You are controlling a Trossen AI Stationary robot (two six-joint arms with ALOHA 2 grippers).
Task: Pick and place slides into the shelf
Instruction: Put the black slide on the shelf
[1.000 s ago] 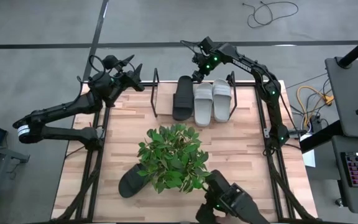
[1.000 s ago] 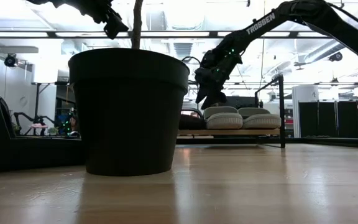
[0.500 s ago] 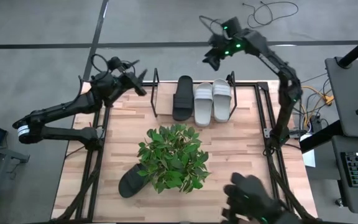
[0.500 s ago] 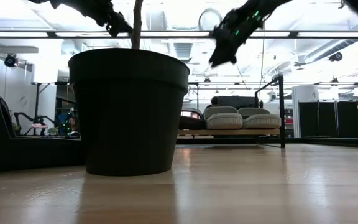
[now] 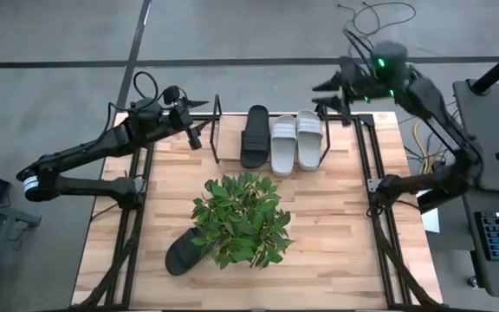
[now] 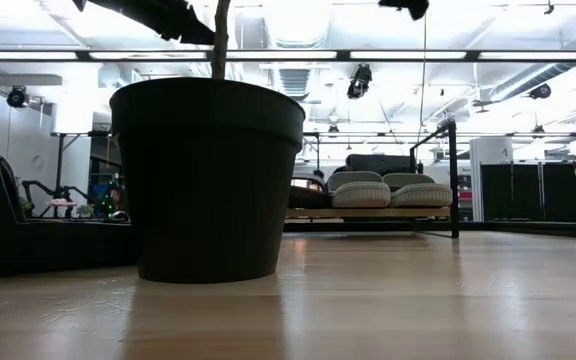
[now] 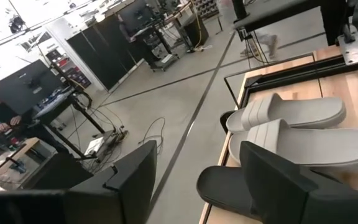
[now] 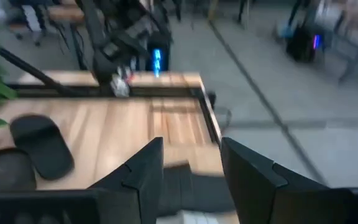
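Observation:
A black slide (image 5: 254, 136) and two light grey slides (image 5: 283, 143) (image 5: 309, 139) lie side by side, soles down, on the shelf (image 5: 217, 130) at the table's far edge. Another black slide (image 5: 183, 251) lies sole down on the table, near left, partly under the plant's leaves. My left gripper (image 5: 199, 123) hangs open just left of the shelf; its wrist view shows floor and the black slide's end between its fingers, the grey slides (image 7: 309, 146) off to the right. My right gripper (image 5: 326, 87) stands open and high above the table's far right corner, nothing between its fingers (image 8: 191, 168).
A green leafy plant (image 5: 243, 218) in a large black pot (image 6: 208, 180) stands mid-table, near the front. The arms' black frames run along the left and right edges (image 5: 372, 165). Bare wood lies between plant and shelf and on the near right.
My right gripper has gone up and away from the slides on the shelf, toward the table's far right corner, turning as it went. My left gripper has moved a little and turned at the wrist. A dark shape at the near edge has left the high view.

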